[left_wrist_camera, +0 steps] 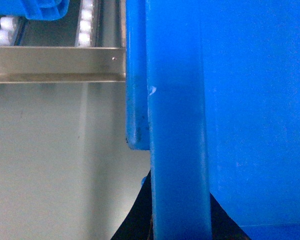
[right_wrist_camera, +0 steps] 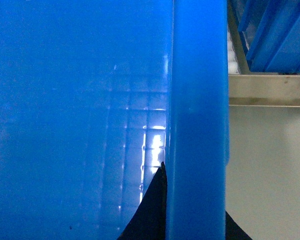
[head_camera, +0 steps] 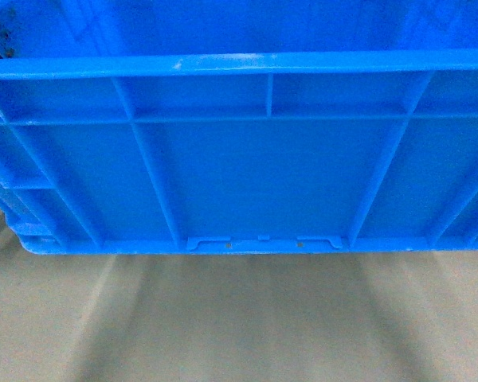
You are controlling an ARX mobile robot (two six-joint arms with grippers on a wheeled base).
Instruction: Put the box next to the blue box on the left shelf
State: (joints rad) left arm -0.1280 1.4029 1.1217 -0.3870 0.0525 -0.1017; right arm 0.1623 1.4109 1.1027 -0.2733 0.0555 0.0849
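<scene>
The box (head_camera: pixel 263 183), a bright blue ribbed crate, fills the upper two thirds of the head view and hangs above the grey floor. My left gripper (left_wrist_camera: pixel 180 202) is shut on its rim band (left_wrist_camera: pixel 177 125), a black finger (left_wrist_camera: pixel 140 210) on each side. My right gripper (right_wrist_camera: pixel 195 205) is shut on the opposite rim (right_wrist_camera: pixel 197 100) in the same way. The left shelf lies just beyond, with its metal front rail (left_wrist_camera: pixel 55 62) and white rollers (left_wrist_camera: pixel 87 20). A corner of a blue box (left_wrist_camera: pixel 35 7) rests on those rollers at the top left of the left wrist view.
The shelf's front rail (right_wrist_camera: pixel 270 90) also runs behind the crate in the right wrist view, with another blue crate wall (right_wrist_camera: pixel 275 30) above it. Grey floor (head_camera: pixel 239 318) lies under the carried crate. The crate hides all but a dark bit of the left gripper from the head camera.
</scene>
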